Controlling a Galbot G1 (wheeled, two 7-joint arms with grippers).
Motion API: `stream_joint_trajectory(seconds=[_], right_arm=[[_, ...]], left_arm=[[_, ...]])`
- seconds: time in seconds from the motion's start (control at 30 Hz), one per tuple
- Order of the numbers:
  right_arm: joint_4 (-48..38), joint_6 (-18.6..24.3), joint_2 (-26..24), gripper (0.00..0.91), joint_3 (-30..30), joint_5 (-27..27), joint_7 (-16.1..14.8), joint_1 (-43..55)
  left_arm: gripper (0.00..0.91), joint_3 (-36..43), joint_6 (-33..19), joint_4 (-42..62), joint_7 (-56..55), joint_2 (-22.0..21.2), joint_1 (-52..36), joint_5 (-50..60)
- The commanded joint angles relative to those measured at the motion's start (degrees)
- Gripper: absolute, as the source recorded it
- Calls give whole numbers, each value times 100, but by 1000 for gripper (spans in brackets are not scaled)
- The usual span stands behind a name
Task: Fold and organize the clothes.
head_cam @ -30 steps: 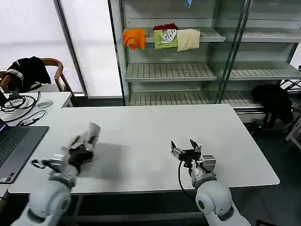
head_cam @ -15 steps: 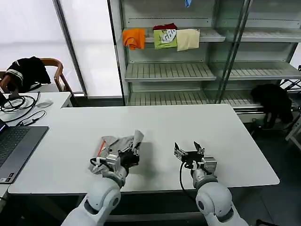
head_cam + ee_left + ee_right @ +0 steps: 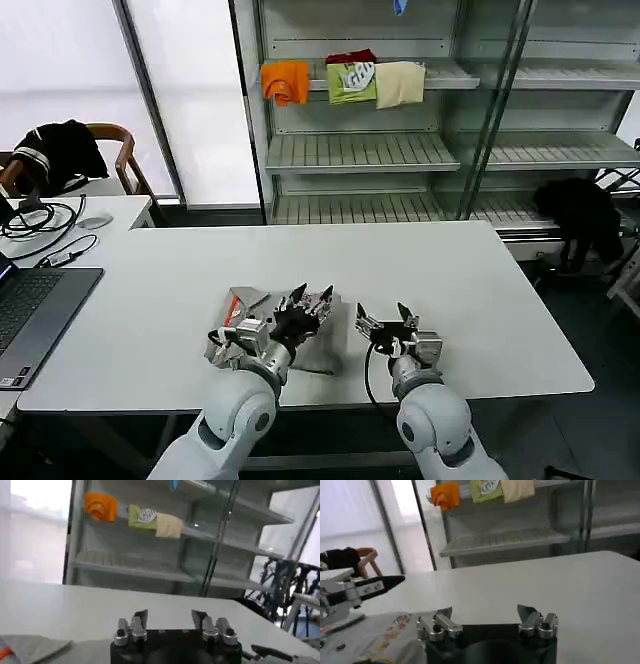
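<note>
**Crumpled shirt, two open claws**

While the light grey soft-fabric T-shirt [image 3: 262, 322] lies bunched at lower centre of the head view on the white tabletop [image 3: 480, 300], the left claw [image 3: 308, 302] hovers over its right edge, fingers spread and empty. The right claw [image 3: 388, 322], also spread, waits just beside it. A pinch here could catch several layers at once, or the close-set claws could collide.

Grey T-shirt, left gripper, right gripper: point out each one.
grey T-shirt [image 3: 246, 304], head view, fabric beside the orange-red collar strip.
left gripper [image 3: 308, 298], head view, between its open fingertips.
right gripper [image 3: 385, 316], head view, between its open fingertips.
</note>
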Motion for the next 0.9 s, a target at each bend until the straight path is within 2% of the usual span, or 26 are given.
stream_joint_trajectory(seconds=[0.03, 0.17, 0.23, 0.4, 0.53, 0.57, 0.6, 0.63, 0.67, 0.7, 0.73, 0.77, 0.9], right_arm=[[-257, -7, 251, 907, -283, 1530, 676, 361], [-632, -3, 439, 907, -402, 1782, 948, 597], [-800, 1, 545, 907, -481, 1855, 966, 688], [-1008, 0, 732, 867, -588, 1837, 1072, 837], [-1028, -1, 683, 846, -600, 1850, 1130, 868], [-1023, -1, 664, 766, -599, 1853, 1133, 862], [-1020, -1, 655, 625, -597, 1853, 1136, 858], [-1008, -1, 638, 574, -597, 1853, 1142, 831], [-1002, -1, 630, 464, -600, 1851, 1135, 815], [-1000, 0, 626, 423, -609, 1850, 1133, 808], [-991, -1, 617, 423, -635, 1840, 1126, 779], [-982, -1, 616, 333, -654, 1841, 1128, 767], [-954, -3, 626, 312, -682, 1836, 1160, 724]], left_arm=[[907, -810, -41, -23, -212, 412, -86, 404], [907, -1344, -39, 87, -231, 747, 17, 449], [907, -1553, -41, 81, -251, 894, 153, 392], [907, -1767, -41, 7, -255, 937, 358, 325], [907, -1831, -36, -31, -276, 932, 429, 306], [907, -1835, -38, -47, -281, 930, 432, 313], [907, -1833, -40, -53, -283, 922, 432, 317], [907, -1831, -37, -59, -283, 907, 435, 316], [907, -1826, -36, -55, -285, 895, 438, 321], [907, -1819, -36, -50, -284, 884, 442, 329], [907, -1807, -36, -41, -282, 866, 445, 343], [907, -1798, -36, -38, -289, 851, 445, 346], [907, -1798, -32, -55, -297, 845, 455, 350]])
